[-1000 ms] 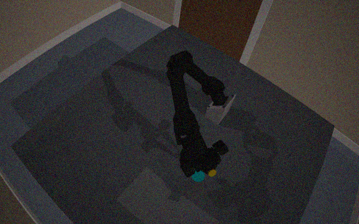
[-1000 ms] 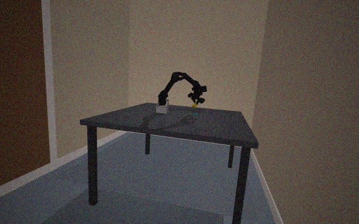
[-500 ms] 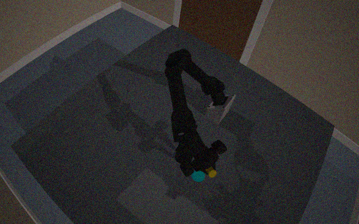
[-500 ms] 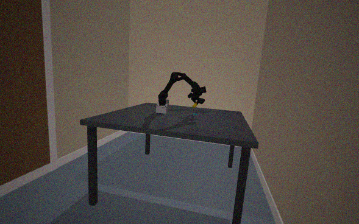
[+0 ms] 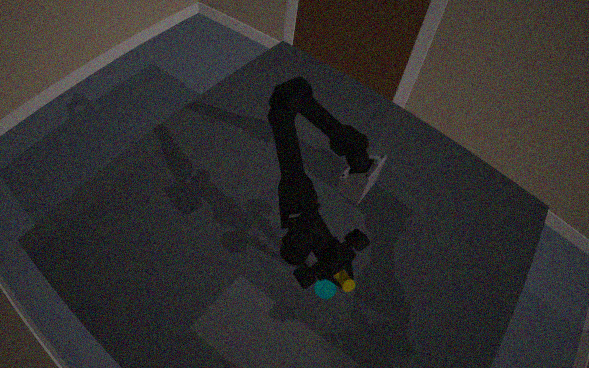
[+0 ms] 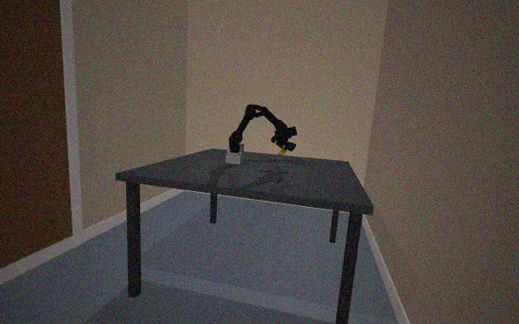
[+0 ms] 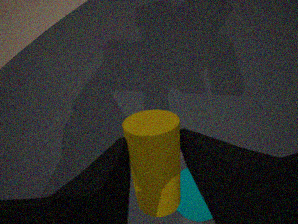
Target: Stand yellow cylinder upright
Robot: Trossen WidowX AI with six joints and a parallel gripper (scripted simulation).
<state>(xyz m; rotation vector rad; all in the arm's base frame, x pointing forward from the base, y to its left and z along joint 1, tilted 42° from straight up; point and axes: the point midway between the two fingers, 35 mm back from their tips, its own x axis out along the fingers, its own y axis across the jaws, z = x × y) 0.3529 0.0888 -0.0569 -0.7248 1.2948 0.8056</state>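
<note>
The yellow tall cylinder (image 5: 348,285) (image 6: 282,151) (image 7: 155,165) is held in the air above the table, tilted in the exterior view. My gripper (image 5: 342,276) (image 6: 283,149) (image 7: 153,140) is shut on it; the dark fingers lie on both sides of it in the wrist view. The cyan circle (image 5: 325,289) (image 6: 282,165) (image 7: 192,200) lies flat on the table below the cylinder. In the wrist view it is partly hidden behind the cylinder and the right finger. The cylinder does not touch the table in the exterior view.
The dark table (image 5: 447,220) (image 6: 182,176) carries the arm's pale base (image 5: 374,177) (image 6: 233,158) behind the circle. Shadows of the arm fall across the table top. The table's edges and the room's walls lie well away from the gripper.
</note>
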